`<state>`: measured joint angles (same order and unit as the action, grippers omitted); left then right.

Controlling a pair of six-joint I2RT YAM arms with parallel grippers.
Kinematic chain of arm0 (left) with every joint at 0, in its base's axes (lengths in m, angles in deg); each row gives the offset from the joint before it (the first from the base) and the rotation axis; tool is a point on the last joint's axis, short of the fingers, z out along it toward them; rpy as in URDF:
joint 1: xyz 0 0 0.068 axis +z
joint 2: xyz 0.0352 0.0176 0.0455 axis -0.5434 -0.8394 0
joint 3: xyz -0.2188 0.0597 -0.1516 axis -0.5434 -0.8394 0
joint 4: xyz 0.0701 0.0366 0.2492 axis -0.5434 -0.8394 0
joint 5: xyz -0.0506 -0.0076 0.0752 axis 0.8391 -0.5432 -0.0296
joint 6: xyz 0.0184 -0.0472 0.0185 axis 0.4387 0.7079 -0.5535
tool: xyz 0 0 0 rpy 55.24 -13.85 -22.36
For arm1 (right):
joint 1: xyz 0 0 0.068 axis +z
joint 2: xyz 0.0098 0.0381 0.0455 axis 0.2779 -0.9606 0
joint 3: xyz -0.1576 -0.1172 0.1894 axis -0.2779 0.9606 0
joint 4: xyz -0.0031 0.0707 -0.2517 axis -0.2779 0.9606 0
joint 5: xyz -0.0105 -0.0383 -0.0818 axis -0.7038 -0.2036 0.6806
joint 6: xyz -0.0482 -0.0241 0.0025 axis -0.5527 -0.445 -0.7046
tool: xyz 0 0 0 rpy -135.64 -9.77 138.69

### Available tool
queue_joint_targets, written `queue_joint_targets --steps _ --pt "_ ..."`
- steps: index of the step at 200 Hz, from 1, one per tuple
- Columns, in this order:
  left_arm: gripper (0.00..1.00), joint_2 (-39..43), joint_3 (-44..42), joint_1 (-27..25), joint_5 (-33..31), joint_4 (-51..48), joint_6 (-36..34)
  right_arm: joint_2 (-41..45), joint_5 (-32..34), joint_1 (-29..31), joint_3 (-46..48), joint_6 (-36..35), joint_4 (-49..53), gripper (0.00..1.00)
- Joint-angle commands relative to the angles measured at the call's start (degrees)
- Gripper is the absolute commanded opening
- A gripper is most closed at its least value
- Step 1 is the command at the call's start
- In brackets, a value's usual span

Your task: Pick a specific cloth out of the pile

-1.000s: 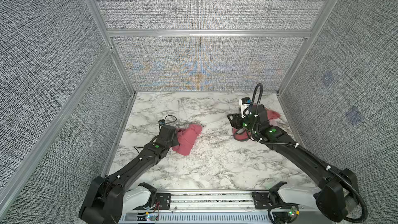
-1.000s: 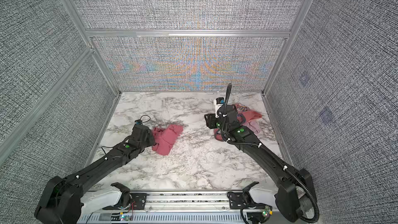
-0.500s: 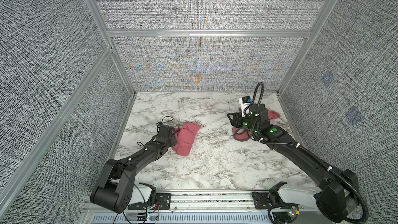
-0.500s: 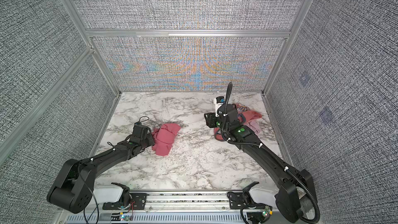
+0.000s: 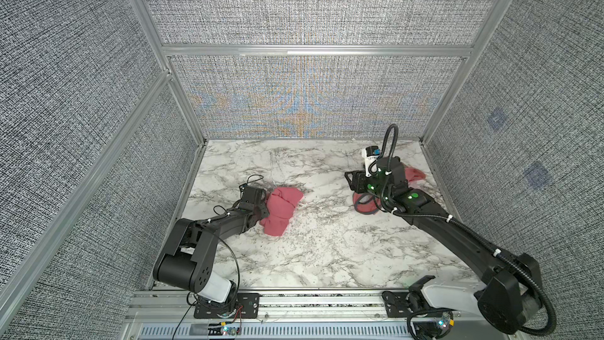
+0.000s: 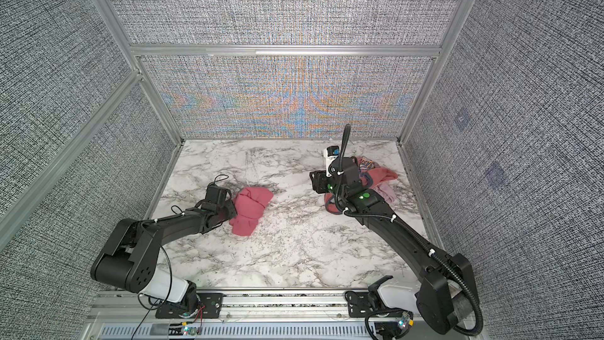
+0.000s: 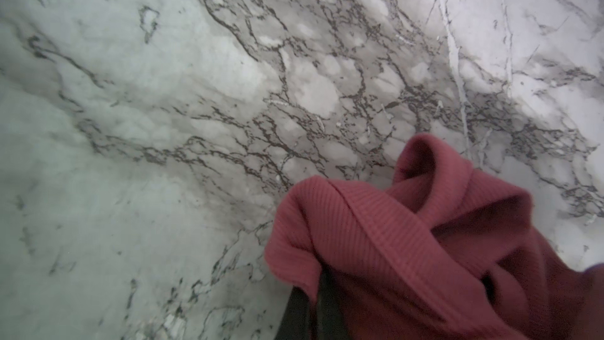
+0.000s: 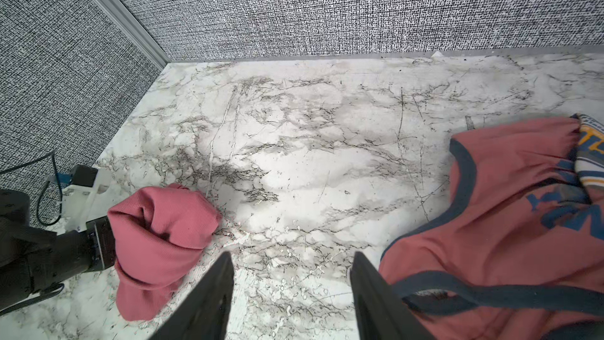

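While my left gripper [image 5: 265, 208] is clamped on the cloth [image 5: 281, 207], the rose-red fabric rests bunched on the marble table [image 5: 327, 250] at the left, well apart from the pile [image 6: 380, 179] at the far right. My right gripper [image 8: 291, 292] stands spread and empty, just beside the pile.

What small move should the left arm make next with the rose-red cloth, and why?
Probably open the left gripper and release the rose-red cloth. The gripper is shut on the cloth, which seems to rest on the marble table, well apart from the pile. The right gripper is open and empty beside the pile.
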<state>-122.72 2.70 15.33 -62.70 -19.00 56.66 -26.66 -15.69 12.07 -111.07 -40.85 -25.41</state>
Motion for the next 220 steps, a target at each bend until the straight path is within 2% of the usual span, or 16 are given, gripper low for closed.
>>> queue_joint_targets --steps 1,12,27,42,74,109,150,188,220 --pt "0.0 0.2 0.7 0.2 0.4 -1.0 0.0 -0.4 0.7 0.0 -0.9 -0.2 -0.1 0.59" --pt "0.0 1.4 1.0 0.2 0.5 -2.4 -0.3 -0.5 0.5 0.0 -1.0 -0.1 -0.1 0.59" --pt "0.25 3.8 1.2 0.2 -0.2 -4.7 0.0 -0.4 0.3 0.0 -0.9 0.1 -0.3 0.59" --pt "0.33 6.6 1.1 0.2 -0.7 -6.4 0.4 -0.4 0.2 0.0 -0.7 0.3 -0.6 0.59" --pt "0.35 12.4 2.8 0.2 -0.4 -12.6 -0.7 -0.2 -0.4 0.0 -0.3 1.0 -1.0 0.59" --pt "0.35 18.1 4.1 -0.7 2.7 -14.5 -5.0 0.1 -0.5 0.0 0.1 1.3 -1.4 0.59" --pt "0.37 23.4 4.7 -5.9 3.3 -12.9 -9.5 0.2 -1.2 0.0 0.3 1.7 -1.9 0.59" --pt "0.37 20.7 6.9 -11.0 4.2 -10.3 -12.8 0.2 -1.5 0.0 0.6 2.0 -2.1 0.59" --pt "0.37 16.7 8.0 -11.9 4.2 -8.6 -12.8 0.9 -1.4 0.0 1.0 2.0 -1.9 0.59"
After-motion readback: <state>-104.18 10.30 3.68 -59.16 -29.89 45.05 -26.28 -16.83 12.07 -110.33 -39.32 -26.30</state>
